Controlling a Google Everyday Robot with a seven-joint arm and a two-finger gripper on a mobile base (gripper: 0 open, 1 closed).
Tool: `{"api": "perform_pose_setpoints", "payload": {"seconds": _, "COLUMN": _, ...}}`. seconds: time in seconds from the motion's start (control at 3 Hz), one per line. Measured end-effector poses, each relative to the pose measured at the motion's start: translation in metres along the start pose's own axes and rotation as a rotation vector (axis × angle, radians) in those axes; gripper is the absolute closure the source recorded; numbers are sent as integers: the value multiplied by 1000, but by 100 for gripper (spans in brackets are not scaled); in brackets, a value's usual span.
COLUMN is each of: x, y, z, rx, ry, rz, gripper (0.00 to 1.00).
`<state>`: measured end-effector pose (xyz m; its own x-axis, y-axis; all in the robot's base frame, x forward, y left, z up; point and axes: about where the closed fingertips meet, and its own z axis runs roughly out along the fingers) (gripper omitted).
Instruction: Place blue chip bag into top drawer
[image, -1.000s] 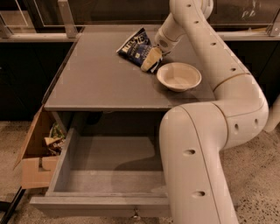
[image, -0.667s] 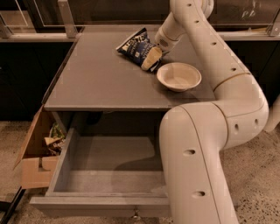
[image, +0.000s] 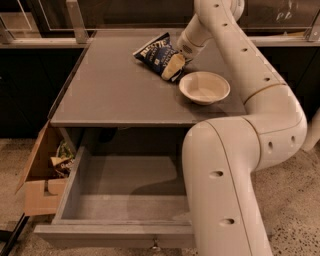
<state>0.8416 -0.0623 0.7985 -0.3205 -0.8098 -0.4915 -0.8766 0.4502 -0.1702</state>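
The blue chip bag (image: 154, 54), dark navy with white lettering, lies on the far part of the grey table top (image: 115, 95). My gripper (image: 173, 68) is down at the bag's right near corner and touches it; the arm reaches there from the right. The top drawer (image: 120, 200) stands pulled out below the table's front edge. Its inside is bare and its small metal knob (image: 155, 245) shows at the bottom of the front panel.
A cream bowl (image: 204, 87) sits on the table just right of the bag and gripper. A brown cardboard box (image: 41, 175) with crumpled wrappers (image: 62, 159) stands on the floor left of the drawer. My arm's large link (image: 225, 190) overhangs the drawer's right side.
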Motion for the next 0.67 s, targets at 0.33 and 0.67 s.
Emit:
{"api": "perform_pose_setpoints", "payload": {"seconds": 0.33, "x": -4, "y": -1, "z": -7, "rx": 0, "ry": 0, "rz": 0, "gripper": 100}}
{"api": "perform_pose_setpoints", "payload": {"seconds": 0.67, "x": -7, "y": -2, "z": -13, "rx": 0, "ry": 0, "rz": 0, "gripper": 100}}
